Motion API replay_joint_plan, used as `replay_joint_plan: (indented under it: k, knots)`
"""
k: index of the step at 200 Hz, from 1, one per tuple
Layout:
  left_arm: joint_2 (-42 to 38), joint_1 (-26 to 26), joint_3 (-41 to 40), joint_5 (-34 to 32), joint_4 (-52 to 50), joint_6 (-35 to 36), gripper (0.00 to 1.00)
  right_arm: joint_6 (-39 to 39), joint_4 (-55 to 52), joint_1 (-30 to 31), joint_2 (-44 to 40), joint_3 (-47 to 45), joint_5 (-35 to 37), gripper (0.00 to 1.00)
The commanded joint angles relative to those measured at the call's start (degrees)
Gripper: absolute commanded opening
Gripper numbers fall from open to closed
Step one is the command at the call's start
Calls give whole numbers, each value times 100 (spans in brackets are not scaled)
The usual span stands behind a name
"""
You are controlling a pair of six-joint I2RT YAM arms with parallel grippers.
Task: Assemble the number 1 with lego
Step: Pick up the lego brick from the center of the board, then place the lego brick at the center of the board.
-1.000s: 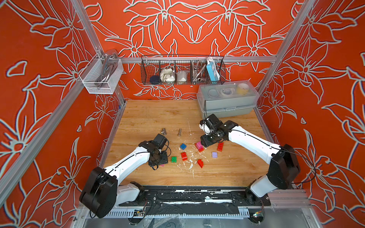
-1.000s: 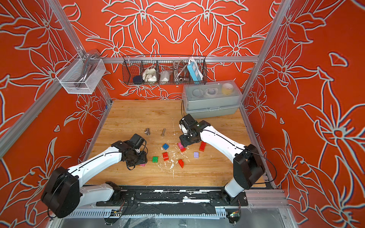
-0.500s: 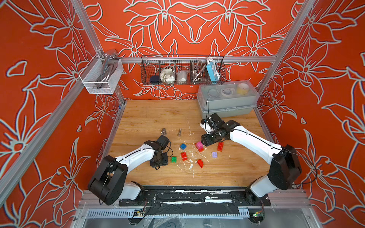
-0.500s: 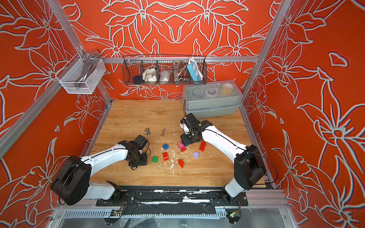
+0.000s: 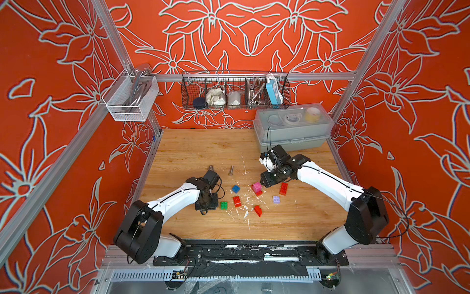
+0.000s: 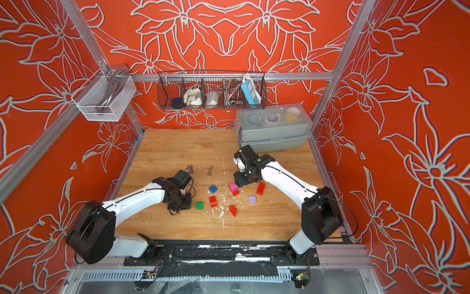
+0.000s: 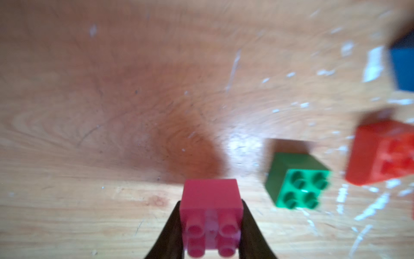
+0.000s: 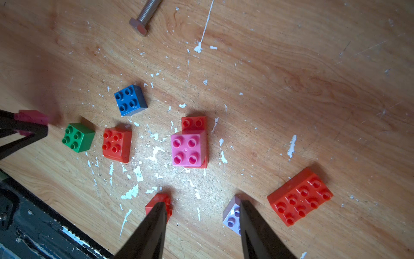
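A: So, the left end effector [image 7: 211, 205]?
B: Clamped on a pink brick [image 7: 210, 197], near the green brick [image 7: 298, 179].
A: And the right end effector [image 8: 202, 203]?
B: Jaws apart, near the pink-topped stack [image 8: 188, 148] on the tabletop [image 8: 291, 78].

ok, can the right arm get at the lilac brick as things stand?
Probably yes: the right claw hangs open and empty close by the lilac brick, which lies alone, nothing on it.
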Motion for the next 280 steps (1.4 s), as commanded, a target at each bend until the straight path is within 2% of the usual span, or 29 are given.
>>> replay_joint_plan:
  k: [1, 23, 85, 144, 189, 252, 262, 280]
  knots:
    - [-103, -184, 685, 93, -228, -91, 24, -65, 0, -134, -78, 21, -165, 57]
    - [277, -380, 1382, 30, -175, -152, 23, 12, 72, -248, -86, 4, -253, 57]
    - [2380, -643, 3613, 220, -156, -106, 24, 249, 205, -525, -174, -93, -306, 59]
    - [3880, -659, 4967, 467, -326, -68, 24, 187, 222, -845, -152, -126, -321, 61]
    - [4684, -660, 5600, 621, -450, -22, 24, 63, 253, -1032, -71, -181, -371, 61]
    - [5220, -659, 5986, 717, -618, 77, 37, -163, 134, -1079, 110, -84, -411, 68]
    - [5232, -661, 6038, 716, -656, 95, 44, -157, 151, -1078, 91, -93, -411, 69]
    - [5114, -659, 6083, 745, -645, 113, 65, -138, 194, -1077, 75, -99, -446, 70]
